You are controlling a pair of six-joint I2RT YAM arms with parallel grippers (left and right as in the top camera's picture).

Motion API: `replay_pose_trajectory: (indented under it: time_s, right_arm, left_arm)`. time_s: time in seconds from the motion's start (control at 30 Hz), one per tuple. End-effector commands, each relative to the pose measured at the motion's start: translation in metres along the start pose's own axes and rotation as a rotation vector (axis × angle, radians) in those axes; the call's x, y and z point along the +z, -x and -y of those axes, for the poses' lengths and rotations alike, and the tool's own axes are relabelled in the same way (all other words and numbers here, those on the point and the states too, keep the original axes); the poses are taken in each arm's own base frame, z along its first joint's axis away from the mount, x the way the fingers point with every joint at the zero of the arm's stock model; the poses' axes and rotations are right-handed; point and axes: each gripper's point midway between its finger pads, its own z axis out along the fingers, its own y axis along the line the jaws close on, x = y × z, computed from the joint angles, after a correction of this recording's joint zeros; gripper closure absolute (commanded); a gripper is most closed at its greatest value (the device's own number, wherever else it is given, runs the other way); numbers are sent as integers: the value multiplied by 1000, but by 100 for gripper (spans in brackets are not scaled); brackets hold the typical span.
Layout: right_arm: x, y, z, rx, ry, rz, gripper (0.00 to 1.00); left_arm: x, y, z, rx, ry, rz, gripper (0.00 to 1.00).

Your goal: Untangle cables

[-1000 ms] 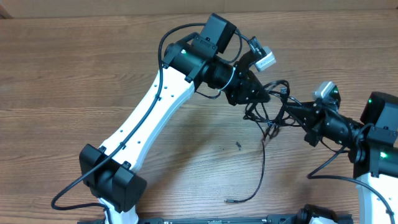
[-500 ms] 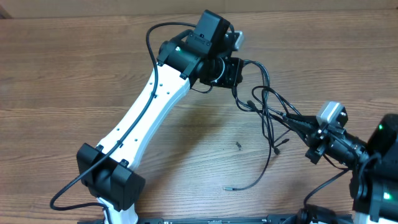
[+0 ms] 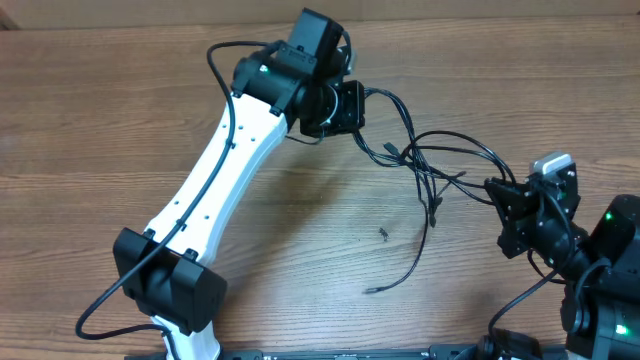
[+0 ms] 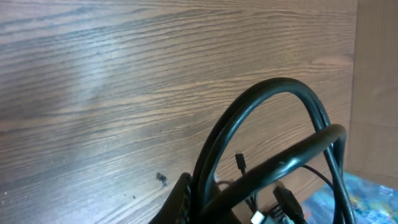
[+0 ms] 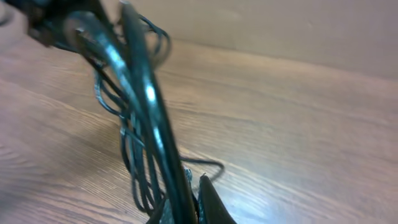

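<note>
The cables (image 3: pixel 425 165) are thin black cords hanging in a loose tangle between my two grippers above the wooden table (image 3: pixel 120 120). My left gripper (image 3: pixel 352 108) is shut on one end of the bundle at the upper middle. My right gripper (image 3: pixel 497 192) is shut on the other end at the right. One loose end trails down to a small plug (image 3: pixel 372 290) on the table. In the left wrist view the cables (image 4: pixel 273 118) arch out of the left gripper (image 4: pixel 205 208). In the right wrist view the cables (image 5: pixel 140 93) rise blurred from the right gripper (image 5: pixel 189 202).
A small dark speck (image 3: pixel 384 235) lies on the table below the tangle. The left arm's white link (image 3: pixel 215 190) runs diagonally across the left half. The table's far edge (image 3: pixel 500 20) runs along the top.
My left gripper has moved left and away, my right gripper right and nearer. The cable bundle has been drawn out wider between them, and the loose end has slid across the table.
</note>
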Motion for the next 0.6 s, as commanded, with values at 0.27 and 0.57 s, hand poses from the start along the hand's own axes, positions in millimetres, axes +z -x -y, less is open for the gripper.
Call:
replay_pose_trajectory:
  time_s: [0.27,0.57]
  right_arm:
    - [-8,-12,22,69,-153,-61,96]
    - [-8,-19,20,182,-150,-80,89]
  left_arm:
    - [-13,22,-36,-194,91,75,96]
    - [-14,28,-19,-191,-11,70,96]
